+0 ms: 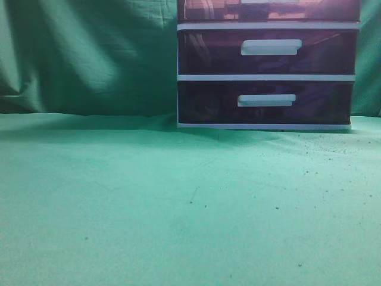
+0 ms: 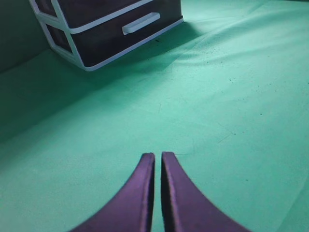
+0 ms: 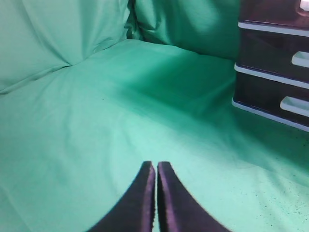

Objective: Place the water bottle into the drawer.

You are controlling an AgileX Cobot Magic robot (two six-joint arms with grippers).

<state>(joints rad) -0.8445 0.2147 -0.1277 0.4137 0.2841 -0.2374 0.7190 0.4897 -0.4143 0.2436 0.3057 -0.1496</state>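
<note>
Mostly, green cloth is covering the worktop (image 1: 178, 208) and is hanging as a backdrop (image 1: 83, 53) behind it. The cloth is looking soft and matte, with shallow folds and small dark specks scattered toward the right side. A drawer unit (image 1: 266, 77) with a white frame is standing at the back right, its base touching the cloth. Its fronts are translucent dark reddish-brown plastic, smooth and a little shiny, each with a rounded white bar handle. The drawer (image 1: 268, 11), the topmost one, is showing only its lower part at the upper edge of the exterior view, and its front is lying level with the frame, so it is appearing closed. The water bottle is not showing in any view.

The left hand (image 2: 158, 157) is hovering over bare cloth, its two dark curved fingers pressed together with only a thin slit between them, pinching nothing. The right hand (image 3: 156, 165) is doing the same. Wide open cloth is lying between both hands and the unit.
</note>
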